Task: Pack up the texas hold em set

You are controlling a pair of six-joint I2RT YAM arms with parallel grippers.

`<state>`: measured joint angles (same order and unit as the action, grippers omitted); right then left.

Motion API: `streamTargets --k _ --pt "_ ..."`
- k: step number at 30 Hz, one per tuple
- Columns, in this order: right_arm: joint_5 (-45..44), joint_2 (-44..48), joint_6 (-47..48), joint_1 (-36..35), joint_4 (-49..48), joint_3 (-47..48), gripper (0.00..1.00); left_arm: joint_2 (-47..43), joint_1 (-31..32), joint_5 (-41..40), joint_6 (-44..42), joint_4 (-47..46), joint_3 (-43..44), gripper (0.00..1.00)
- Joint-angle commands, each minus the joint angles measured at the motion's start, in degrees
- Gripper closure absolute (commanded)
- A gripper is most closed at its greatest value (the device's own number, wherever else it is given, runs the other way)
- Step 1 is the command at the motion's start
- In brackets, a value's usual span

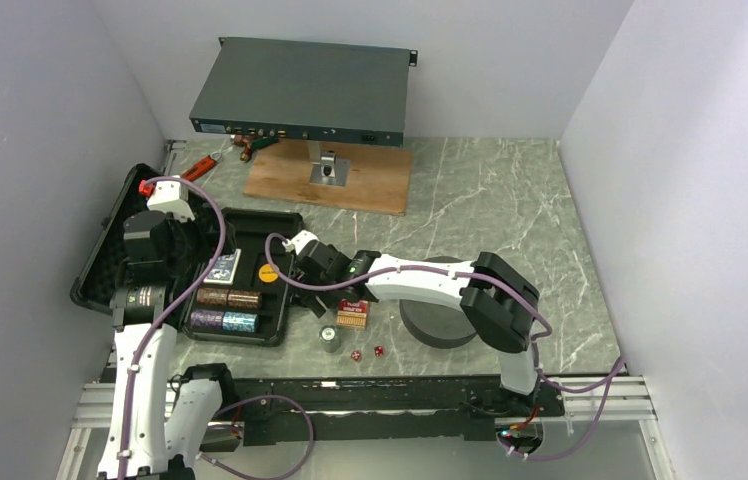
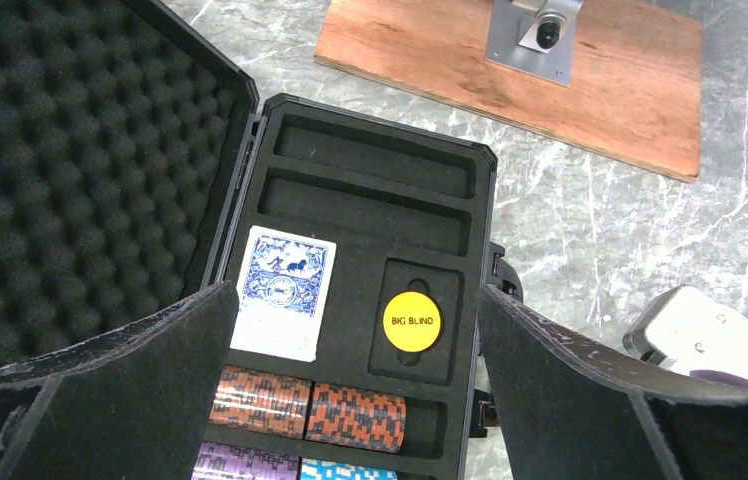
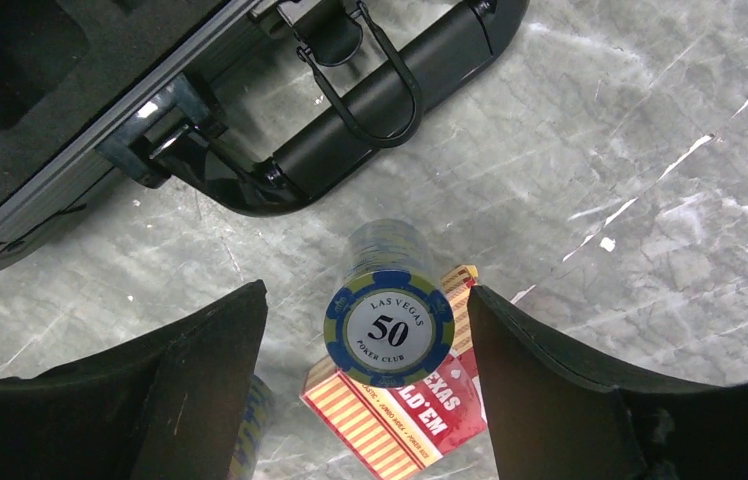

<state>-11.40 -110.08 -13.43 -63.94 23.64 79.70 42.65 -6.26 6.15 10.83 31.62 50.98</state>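
The black briefcase (image 1: 250, 220) lies open at the left, its foam-lined lid (image 2: 60, 150) folded back. Its tray holds a blue-backed card deck (image 2: 285, 290), a yellow disc (image 2: 412, 321) and rows of chip stacks (image 2: 355, 415). My left gripper (image 2: 358, 295) hangs open above the tray with nothing between its fingers. My right gripper (image 3: 368, 300) is open around an upright chip stack (image 3: 388, 328) topped by a "50" chip, with a gap on each side. A red deck box (image 3: 430, 415) lies just to the right of that stack. Two red dice (image 1: 357, 354) rest near the front edge.
The case handle (image 3: 370, 100) sticks out just beyond the right gripper. A dark foam ring (image 1: 430, 325) sits under the right arm. A grey rack-mount box (image 1: 300, 90) stands on a wooden board (image 1: 370, 185) at the back. Another chip stack (image 3: 250, 420) lies by the right gripper's left finger.
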Motion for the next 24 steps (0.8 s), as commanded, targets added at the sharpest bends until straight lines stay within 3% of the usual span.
streamTargets --k 1,7,18,24 --pt "-1.4 -0.8 0.4 0.3 -0.1 2.7 0.25 0.0 0.2 -0.5 0.3 -0.4 1.2 0.05" --pt "-2.0 -1.5 0.4 0.4 0.4 3.4 0.34 0.0 0.2 -0.5 0.3 -0.4 1.1 0.05" --pt "-5.4 -0.6 1.5 0.5 2.5 4.6 0.97 0.0 0.2 -1.4 0.2 -0.2 1.3 0.06" --pt "-6.5 2.5 1.7 0.6 2.7 5.8 1.00 0.1 0.2 -1.0 0.1 -0.3 1.2 0.07"
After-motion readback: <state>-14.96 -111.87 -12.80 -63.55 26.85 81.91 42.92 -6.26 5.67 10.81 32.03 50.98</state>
